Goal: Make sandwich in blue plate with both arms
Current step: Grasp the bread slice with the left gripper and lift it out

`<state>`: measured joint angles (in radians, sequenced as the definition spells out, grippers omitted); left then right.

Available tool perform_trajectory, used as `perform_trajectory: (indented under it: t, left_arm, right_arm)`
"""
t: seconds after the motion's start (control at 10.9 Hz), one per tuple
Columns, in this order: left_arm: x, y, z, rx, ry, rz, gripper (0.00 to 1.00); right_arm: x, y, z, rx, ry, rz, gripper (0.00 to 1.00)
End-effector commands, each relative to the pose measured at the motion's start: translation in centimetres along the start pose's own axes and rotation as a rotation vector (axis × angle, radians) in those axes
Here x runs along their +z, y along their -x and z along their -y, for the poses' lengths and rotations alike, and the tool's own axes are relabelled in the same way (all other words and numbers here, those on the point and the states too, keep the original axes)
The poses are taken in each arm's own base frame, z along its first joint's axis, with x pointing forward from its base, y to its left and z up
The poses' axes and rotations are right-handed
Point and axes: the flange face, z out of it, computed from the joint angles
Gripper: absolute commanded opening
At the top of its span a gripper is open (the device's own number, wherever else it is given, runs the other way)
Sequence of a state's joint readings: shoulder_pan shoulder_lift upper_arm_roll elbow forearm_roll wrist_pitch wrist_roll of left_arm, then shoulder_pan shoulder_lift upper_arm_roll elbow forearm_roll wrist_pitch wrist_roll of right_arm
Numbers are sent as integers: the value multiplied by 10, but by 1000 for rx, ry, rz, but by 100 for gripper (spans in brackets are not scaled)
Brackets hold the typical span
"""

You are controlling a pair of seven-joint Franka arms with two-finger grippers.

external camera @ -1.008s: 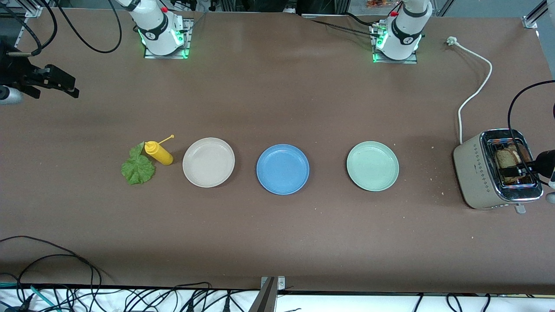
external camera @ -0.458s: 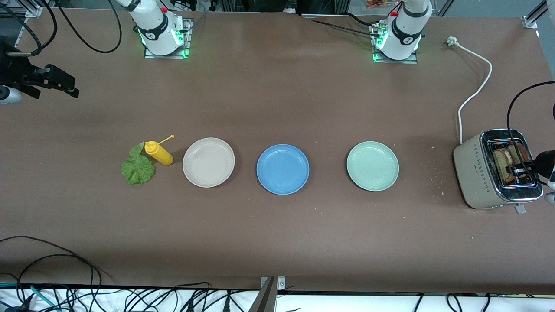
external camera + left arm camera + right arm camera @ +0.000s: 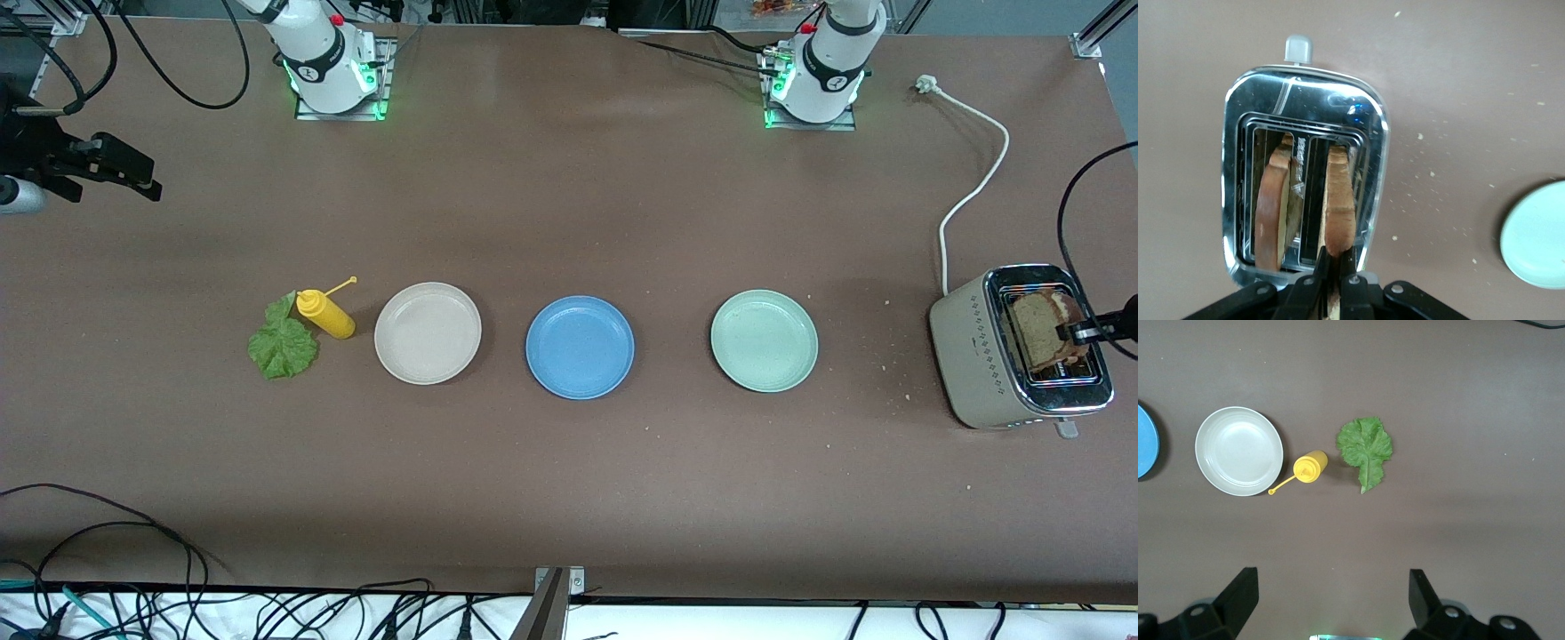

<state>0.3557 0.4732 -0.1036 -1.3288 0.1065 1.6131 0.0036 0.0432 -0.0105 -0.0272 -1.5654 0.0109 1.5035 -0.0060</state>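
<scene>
Left wrist view: left gripper (image 3: pixel 1329 277) clamped on bread slice (image 3: pixel 1339 203) edge above toaster (image 3: pixel 1301 173).

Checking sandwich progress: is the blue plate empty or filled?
Empty: the blue plate shows only bare blue surface.

You've got two squarish brown wholegrain bread slices standing on edge in the toaster slots at the left arm's end of the table: one slice (image 3: pixel 1339 200) is pinched at its edge and sticking up higher, the other slice (image 3: pixel 1271 210) sits in the neighbouring slot. The crinkled green lettuce leaf (image 3: pixel 283 342) lies flat on the table down at the right arm's end. The round matte mid-blue plate with its raised rim (image 3: pixel 580 347) sits bare mid-table, well apart from both.
</scene>
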Motion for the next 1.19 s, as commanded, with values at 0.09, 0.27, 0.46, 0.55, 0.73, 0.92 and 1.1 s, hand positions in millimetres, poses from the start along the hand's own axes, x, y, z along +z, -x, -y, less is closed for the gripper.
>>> perform_trajectory:
  t: [0.09, 0.27, 0.46, 0.55, 0.73, 0.92, 1.1]
  left_arm:
    - [-78, 47, -32, 68, -12, -60, 0]
    - [-88, 55, -41, 89, 6, -60, 0]
    - [-96, 62, -75, 138, 93, -60, 0]
    - [-98, 66, -104, 183, 126, -56, 0]
    - [-97, 72, -148, 241, 264, -30, 0]
    - [-79, 69, -191, 244, 407, 40, 0]
    - [-52, 63, -236, 199, 579, 161, 0]
  right_arm:
    - [-7, 1, 0, 10, -15, -5, 100]
    - [-7, 1, 0, 7, -15, -6, 100]
    - [-7, 1, 0, 10, -15, -6, 100]
    - [-7, 1, 0, 7, -15, -6, 100]
    - [-6, 1, 0, 10, -15, -4, 100]
    - [-7, 1, 0, 10, -15, -5, 100]
    - [-7, 1, 0, 10, -15, -5, 100]
